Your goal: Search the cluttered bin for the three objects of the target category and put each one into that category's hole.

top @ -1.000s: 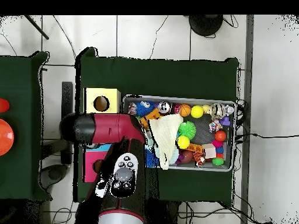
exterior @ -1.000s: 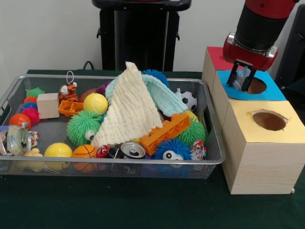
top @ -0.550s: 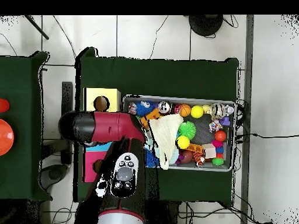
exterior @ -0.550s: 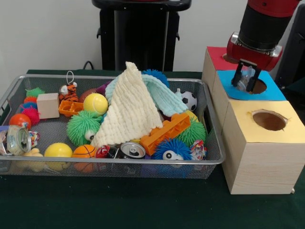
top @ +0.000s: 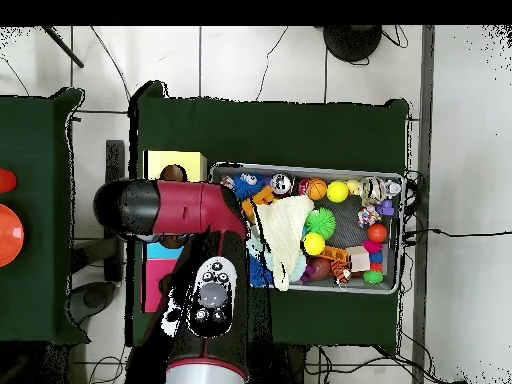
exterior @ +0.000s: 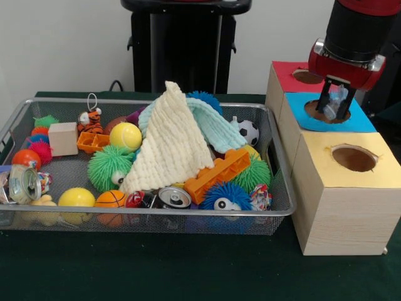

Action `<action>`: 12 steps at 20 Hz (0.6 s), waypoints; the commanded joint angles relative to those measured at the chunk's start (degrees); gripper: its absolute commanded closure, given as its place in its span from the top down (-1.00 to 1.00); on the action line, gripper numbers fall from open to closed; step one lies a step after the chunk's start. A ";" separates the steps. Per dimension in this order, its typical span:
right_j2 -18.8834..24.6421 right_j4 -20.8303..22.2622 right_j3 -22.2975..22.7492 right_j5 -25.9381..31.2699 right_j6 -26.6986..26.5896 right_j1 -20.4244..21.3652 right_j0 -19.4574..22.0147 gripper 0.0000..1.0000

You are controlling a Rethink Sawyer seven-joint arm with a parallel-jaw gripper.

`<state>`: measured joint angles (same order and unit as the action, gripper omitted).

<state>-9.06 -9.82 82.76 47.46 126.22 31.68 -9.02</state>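
Clearly, the claw (exterior: pixel 335 103) pinches a crumpled wrapper (exterior: pixel 336 100) above the blue hole (exterior: pixel 327 111).

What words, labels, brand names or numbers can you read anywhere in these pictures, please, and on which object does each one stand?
None can be read.
Crushed can at the bin's left end: printing too blurred to read.
Can at the bin's front: only its top shows.
Boxes: coloured tops, no lettering.
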 commanded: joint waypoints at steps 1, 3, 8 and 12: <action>1.85 -2.01 -2.35 8.49 11.00 -1.64 0.95 -1.00; 1.74 -1.95 -1.98 8.82 11.18 -1.51 0.69 -1.00; 0.94 -1.20 -0.92 10.16 10.79 -0.59 0.55 -1.00; 0.76 -0.93 0.24 8.85 10.29 -0.52 0.64 -1.00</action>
<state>-9.37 -9.89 81.80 51.71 126.22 31.81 -9.05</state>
